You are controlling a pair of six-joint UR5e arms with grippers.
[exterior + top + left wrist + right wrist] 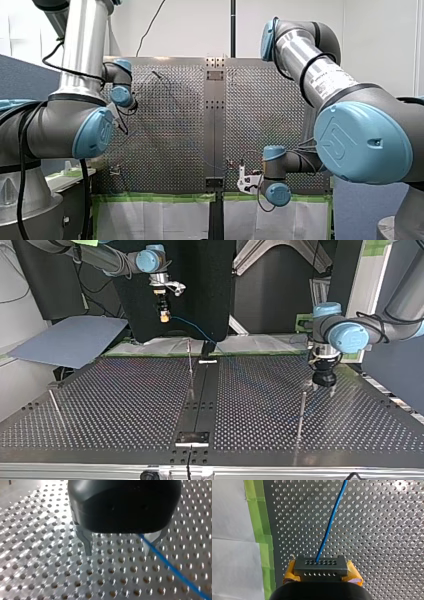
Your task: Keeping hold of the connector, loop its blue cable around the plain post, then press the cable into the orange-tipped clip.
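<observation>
Connector (320, 567): sits clamped end to end between yellow pads (290, 572) of right claw (163, 315), clenched tight on it. Hangs high above far edge of surface (125, 405) in top view, over perforated metal just beside green tape (257, 517) in right wrist view. Probably held up there, clear of the holes, to leave slack for swinging the line round a post; judgement only. Lies with long axis running pad to pad, crosswise to the claw. Points its holed face straight ahead of the claw, down toward the surface in top view. Feeds blue cable (332, 522) out of that face near the middle, straight away from the claw, roughly along the tape edge, leaning a little off it. Same cable in top view: drops from the claw toward the centre strip, slanting to view's right. Left claw (118, 552): released, metal fingers (87, 543) spread, gripping nothing. Hovers low over surface at top view's right, close to a thin rod (302, 412). Shows cable passing just beside one finger in left wrist view, touching or not unclear. Likely parked there as a guide, or ready to press the line down; guess. Cannot tell plain post from orange-tipped clip among the rods at this range. No loop made, nothing seated in a clip yet, by the look of it.
</observation>
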